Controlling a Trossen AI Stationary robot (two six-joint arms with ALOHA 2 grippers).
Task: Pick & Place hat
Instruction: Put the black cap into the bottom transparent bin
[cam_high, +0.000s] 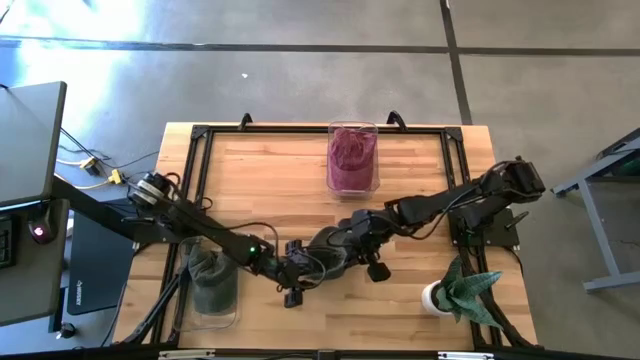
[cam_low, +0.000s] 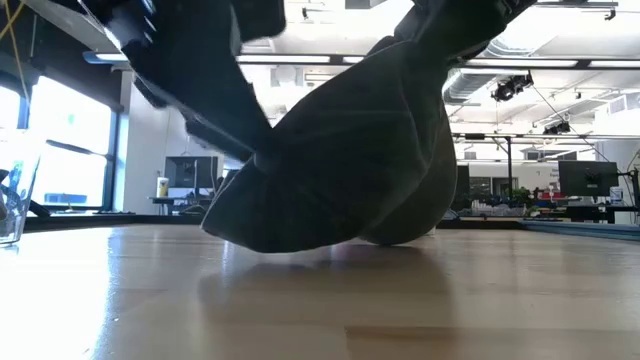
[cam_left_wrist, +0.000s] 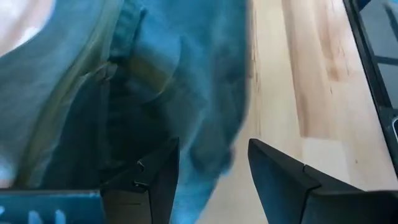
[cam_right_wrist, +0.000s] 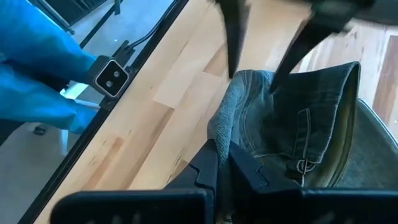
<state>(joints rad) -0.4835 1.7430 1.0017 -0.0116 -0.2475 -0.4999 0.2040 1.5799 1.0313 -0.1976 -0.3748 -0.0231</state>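
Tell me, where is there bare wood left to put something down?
Bare wood lies either side of the clear bin with the maroon hat, along the far edge. The near middle is crowded: both grippers meet over the dark hat.

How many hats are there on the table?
3. A maroon hat sits in a clear bin at the far edge, a grey-green hat in a clear bin near the left corner, and a dark hat hangs mid-table from the right gripper.

Grey concrete floor (cam_high: 300, 70) surrounds the table; bright window (cam_low: 60, 150), ceiling strip lights (cam_low: 330, 60) and desks behind.
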